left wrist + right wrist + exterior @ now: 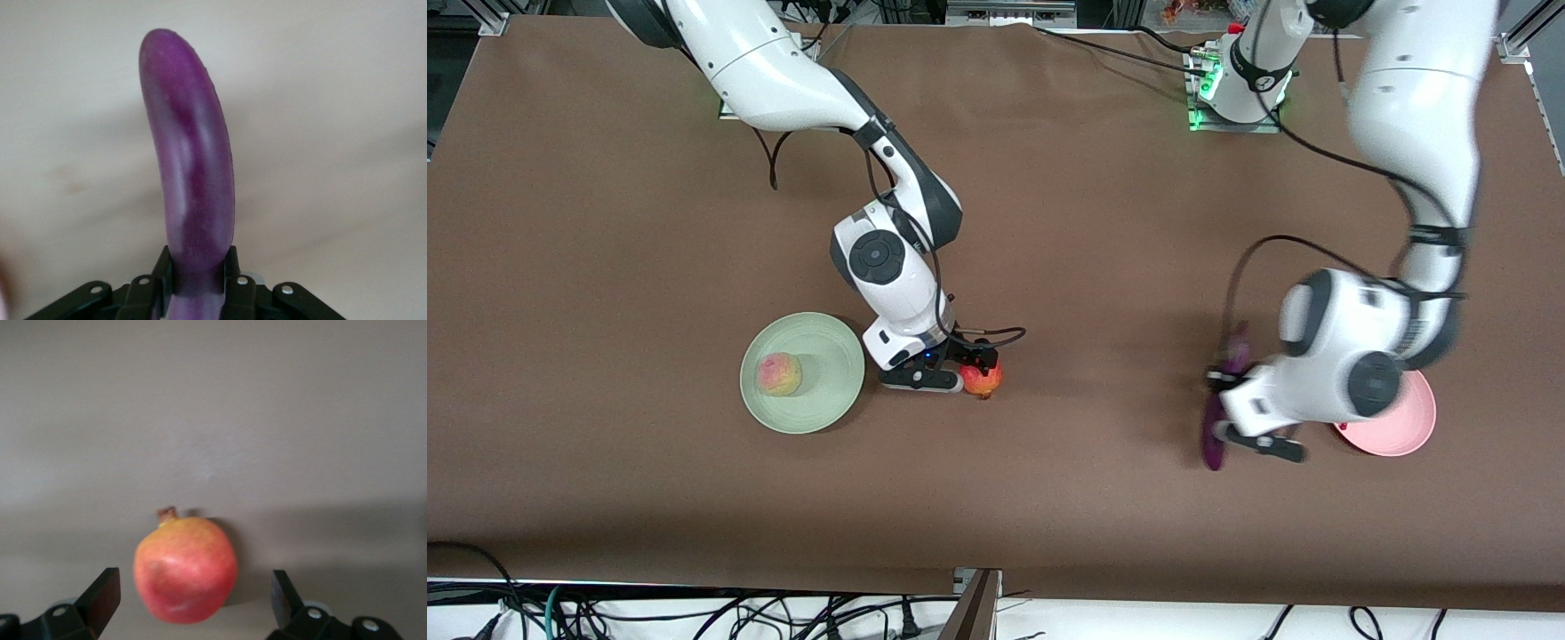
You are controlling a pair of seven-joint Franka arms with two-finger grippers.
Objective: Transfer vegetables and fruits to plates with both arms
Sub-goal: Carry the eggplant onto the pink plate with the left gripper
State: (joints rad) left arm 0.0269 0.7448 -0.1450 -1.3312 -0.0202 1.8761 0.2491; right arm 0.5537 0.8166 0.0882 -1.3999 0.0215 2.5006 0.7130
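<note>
Front view: left gripper [1221, 425] jaws clamp the eggplant [1216, 428] at the pink plate's [1400, 431] 9 o'clock; right gripper [969, 373] jaws wide around red-orange fruit [983, 380] on desk [1049, 222].

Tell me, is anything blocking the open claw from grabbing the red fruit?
No, nothing visible is in the way. The right gripper sits low with its fingers wide open on either side of the red fruit, and only bare table shows around it. The green plate lies right beside them.
</note>
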